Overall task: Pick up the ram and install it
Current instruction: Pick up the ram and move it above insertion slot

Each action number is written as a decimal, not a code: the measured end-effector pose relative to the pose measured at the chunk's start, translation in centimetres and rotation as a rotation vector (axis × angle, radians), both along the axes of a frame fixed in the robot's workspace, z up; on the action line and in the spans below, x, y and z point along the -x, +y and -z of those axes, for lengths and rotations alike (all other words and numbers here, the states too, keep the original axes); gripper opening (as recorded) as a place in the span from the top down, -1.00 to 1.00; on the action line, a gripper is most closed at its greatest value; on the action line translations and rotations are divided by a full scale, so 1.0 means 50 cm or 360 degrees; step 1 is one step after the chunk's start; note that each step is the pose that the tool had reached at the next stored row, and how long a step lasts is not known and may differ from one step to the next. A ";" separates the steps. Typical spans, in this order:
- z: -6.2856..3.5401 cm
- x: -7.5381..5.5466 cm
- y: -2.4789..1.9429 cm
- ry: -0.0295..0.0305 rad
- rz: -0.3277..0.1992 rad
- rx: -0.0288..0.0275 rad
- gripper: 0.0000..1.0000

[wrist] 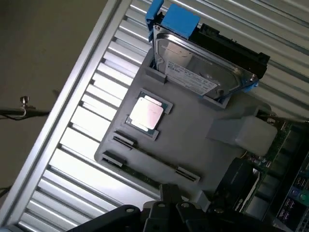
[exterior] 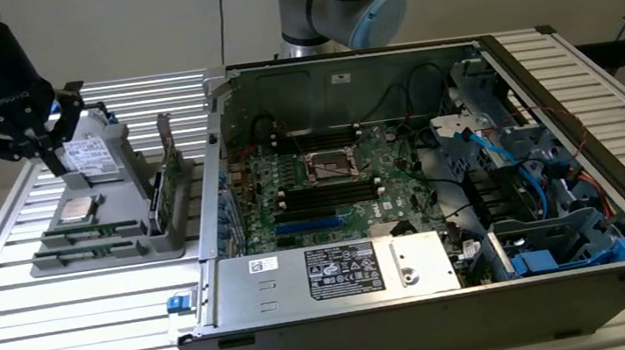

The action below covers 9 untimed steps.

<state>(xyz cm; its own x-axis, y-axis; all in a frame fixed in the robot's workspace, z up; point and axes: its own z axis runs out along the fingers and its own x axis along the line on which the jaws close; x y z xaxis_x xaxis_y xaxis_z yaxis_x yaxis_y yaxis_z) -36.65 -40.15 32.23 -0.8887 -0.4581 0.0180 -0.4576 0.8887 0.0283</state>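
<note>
On the exterior view's left, the claw (exterior: 49,159) (wrist: 166,200) hangs over the far end of a grey parts tray (exterior: 120,250) (wrist: 193,145). Its fingers are pressed together and hold nothing. The tray sits on a slatted metal desk (exterior: 22,314).

A hard drive (exterior: 92,156) (wrist: 198,72) lies in the tray just beside the claw's tips; whether they touch it I cannot tell. Nearer the camera is a square silver processor (exterior: 79,210) (wrist: 146,113). The ram (exterior: 86,231) lies lengthwise in a slot in front of the processor, apart from the claw, with a similar stick just in front of it.

A green expansion card (exterior: 171,178) stands upright at the tray's right edge.

Further right is an open computer case (exterior: 424,321), with its motherboard (exterior: 327,191) and a labelled power supply (exterior: 347,268) showing.
</note>
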 end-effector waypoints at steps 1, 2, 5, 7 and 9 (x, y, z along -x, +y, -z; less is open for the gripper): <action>0.001 0.000 0.0000 -0.00005 -0.0029 0.00000 0.79; 0.001 0.000 0.0000 -0.00013 -0.0057 0.00000 0.79; 0.003 0.000 0.0000 -0.00052 -0.0146 0.00001 0.79; 0.005 0.000 0.0000 -0.00095 -0.0203 0.00001 0.79; 0.006 0.000 0.0000 -0.00126 -0.0260 0.00002 0.79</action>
